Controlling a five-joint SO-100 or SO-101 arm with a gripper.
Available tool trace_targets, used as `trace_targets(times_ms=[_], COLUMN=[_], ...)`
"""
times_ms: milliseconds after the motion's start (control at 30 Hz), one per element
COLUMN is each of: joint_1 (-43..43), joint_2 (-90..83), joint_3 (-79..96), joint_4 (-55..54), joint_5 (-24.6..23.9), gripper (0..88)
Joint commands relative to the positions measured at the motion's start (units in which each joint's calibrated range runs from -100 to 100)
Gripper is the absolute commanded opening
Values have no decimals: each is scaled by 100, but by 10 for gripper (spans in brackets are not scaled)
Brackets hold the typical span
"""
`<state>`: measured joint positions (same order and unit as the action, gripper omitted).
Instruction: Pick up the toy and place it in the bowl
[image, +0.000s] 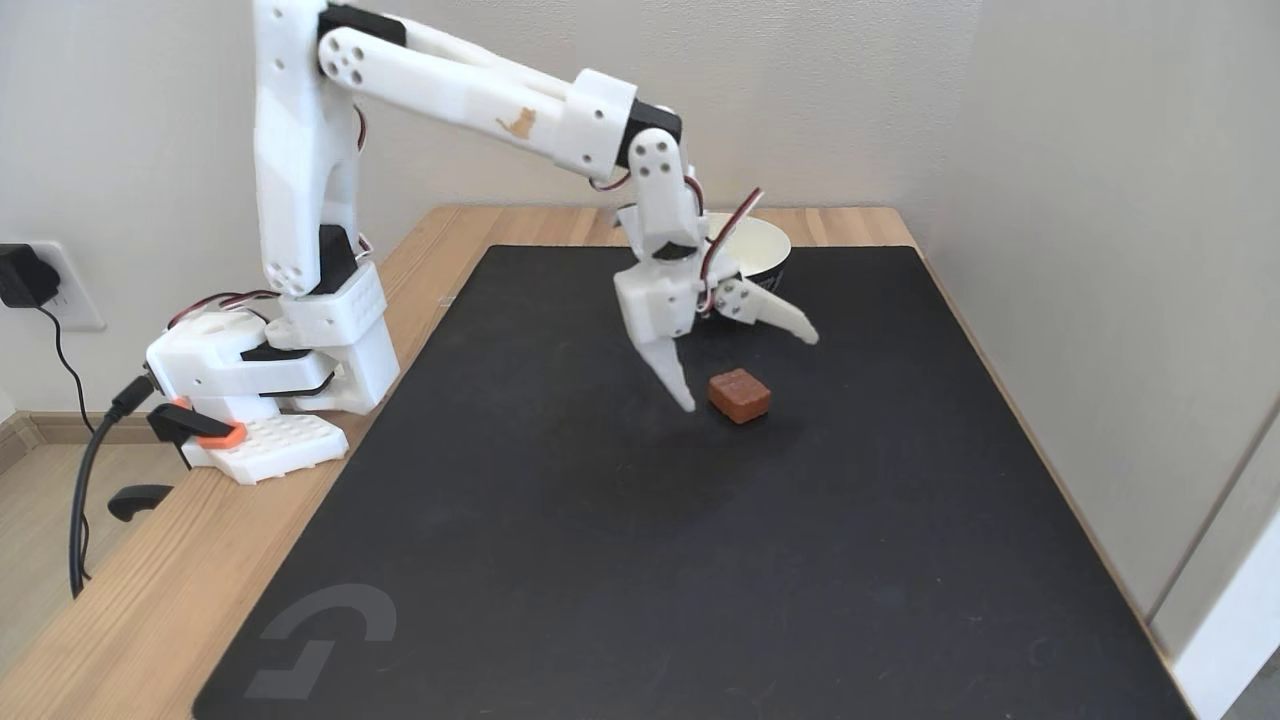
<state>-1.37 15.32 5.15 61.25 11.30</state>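
So the tool (750, 370) is spread wide with nothing in it, one finger tip down near the mat (700, 560) just left of the toy (740, 395), the other splayed up and to the right. Looks to me like it's lining up to straddle the block before closing. The toy sits flat on the mat, mid-desk. The bowl (765, 245) waits behind the arm near the back edge, probably so the carry over is short.

end effector (750, 372): jaws spread wide, one fingertip just left of the toy, empty
toy (740, 395): reddish-brown block on the black mat (600, 560)
bowl (765, 243): behind the arm, at the mat's far edge
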Motion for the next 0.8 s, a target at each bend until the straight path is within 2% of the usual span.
trace_targets(times_ms=[0, 433, 600, 633, 700, 767], joint_1=[-101, -151, -109, -101, -109, -101], joint_2=[398, 1732, 1907, 1932, 1949, 1974], joint_3=[-673, -1808, -2070, -2115, -2196, -2223], joint_4=[39, 598, 615, 607, 607, 607], joint_5=[18, 39, 39, 39, 18, 39], gripper=[468, 452, 174, 75, 26, 27])
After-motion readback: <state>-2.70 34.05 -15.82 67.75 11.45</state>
